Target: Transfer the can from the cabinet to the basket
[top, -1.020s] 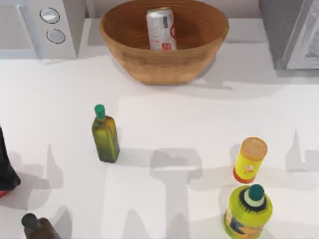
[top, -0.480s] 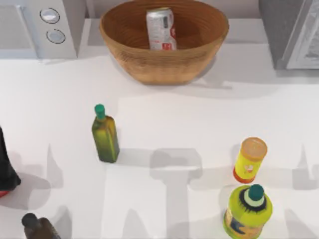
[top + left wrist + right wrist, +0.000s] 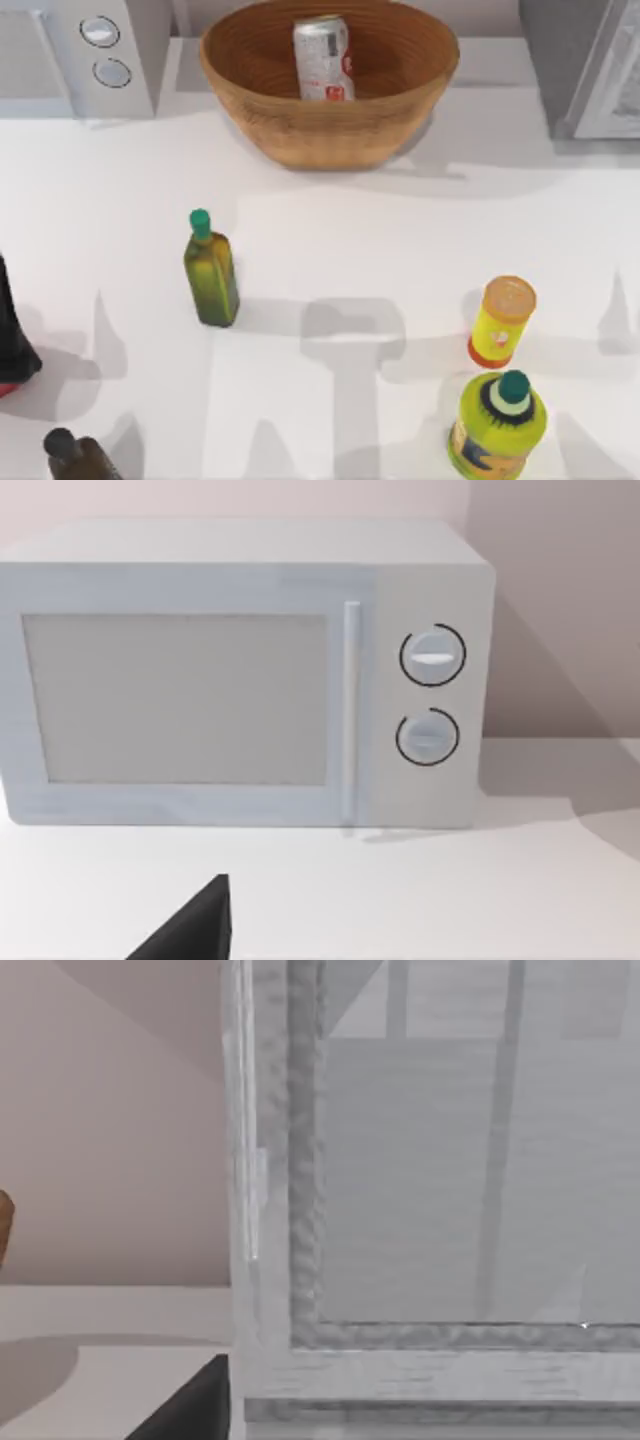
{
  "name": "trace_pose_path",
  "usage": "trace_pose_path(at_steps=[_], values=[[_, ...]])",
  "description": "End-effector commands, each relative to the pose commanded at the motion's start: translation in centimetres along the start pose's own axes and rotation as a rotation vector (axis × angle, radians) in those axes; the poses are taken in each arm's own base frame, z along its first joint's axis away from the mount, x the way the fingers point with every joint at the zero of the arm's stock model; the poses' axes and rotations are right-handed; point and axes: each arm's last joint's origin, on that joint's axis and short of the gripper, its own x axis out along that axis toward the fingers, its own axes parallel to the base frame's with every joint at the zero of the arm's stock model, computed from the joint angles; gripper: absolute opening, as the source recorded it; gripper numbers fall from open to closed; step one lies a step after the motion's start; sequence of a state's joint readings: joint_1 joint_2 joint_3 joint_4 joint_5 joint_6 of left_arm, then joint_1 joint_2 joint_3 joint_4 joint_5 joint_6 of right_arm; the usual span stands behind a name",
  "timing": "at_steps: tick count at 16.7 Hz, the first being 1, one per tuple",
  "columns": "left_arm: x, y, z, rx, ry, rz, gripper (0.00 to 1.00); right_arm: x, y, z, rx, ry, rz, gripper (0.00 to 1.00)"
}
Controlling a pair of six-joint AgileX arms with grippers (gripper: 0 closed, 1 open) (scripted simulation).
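Observation:
The silver-white can (image 3: 323, 57) with red markings lies inside the tan woven basket (image 3: 300, 125) at the back middle of the table, leaning on the far inner wall. At the back right stands the grey cabinet (image 3: 555, 60), its pale panelled door (image 3: 612, 80) angled outward. That door (image 3: 450, 1180) is close in front of the right wrist camera, and a sliver of the basket (image 3: 3, 1225) shows at the picture's edge. A dark part of my left gripper (image 3: 195, 930) and a like part of my right gripper (image 3: 195, 1405) show in the wrist views.
A white microwave (image 3: 90, 50) with two knobs stands at the back left, and the left wrist view faces it (image 3: 240, 680). On the table stand a green bottle (image 3: 210, 270), a yellow tube with orange lid (image 3: 503, 320), a yellow-green bottle (image 3: 500, 420), a brown bottle (image 3: 75, 455) and a black object (image 3: 10, 340).
The arm shadow near the table's right edge has slid further right. The can, basket and bottles have not moved.

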State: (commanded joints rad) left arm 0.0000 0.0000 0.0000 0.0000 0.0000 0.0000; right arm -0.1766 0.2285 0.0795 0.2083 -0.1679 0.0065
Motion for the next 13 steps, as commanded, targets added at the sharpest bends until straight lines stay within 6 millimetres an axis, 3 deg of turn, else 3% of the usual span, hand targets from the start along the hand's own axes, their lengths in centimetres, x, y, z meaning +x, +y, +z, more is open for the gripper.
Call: trace_pose_path(at_steps=[3, 6, 9, 13], values=[[0.0, 0.0, 0.0, 0.000, 0.000, 0.000, 1.00, 1.7, -2.0, 1.2, -0.011, -0.003, 0.001, 1.00], [0.0, 0.0, 0.0, 0.000, 0.000, 0.000, 1.00, 3.6, -5.3, 1.3, -0.011, 0.021, 0.003, 1.00], [0.0, 0.0, 0.0, 0.000, 0.000, 0.000, 1.00, 4.8, -9.5, 0.4, 0.003, 0.051, 0.005, 1.00], [0.0, 0.0, 0.0, 0.000, 0.000, 0.000, 1.00, 4.7, -14.8, -1.6, 0.017, 0.066, 0.006, 1.00]])
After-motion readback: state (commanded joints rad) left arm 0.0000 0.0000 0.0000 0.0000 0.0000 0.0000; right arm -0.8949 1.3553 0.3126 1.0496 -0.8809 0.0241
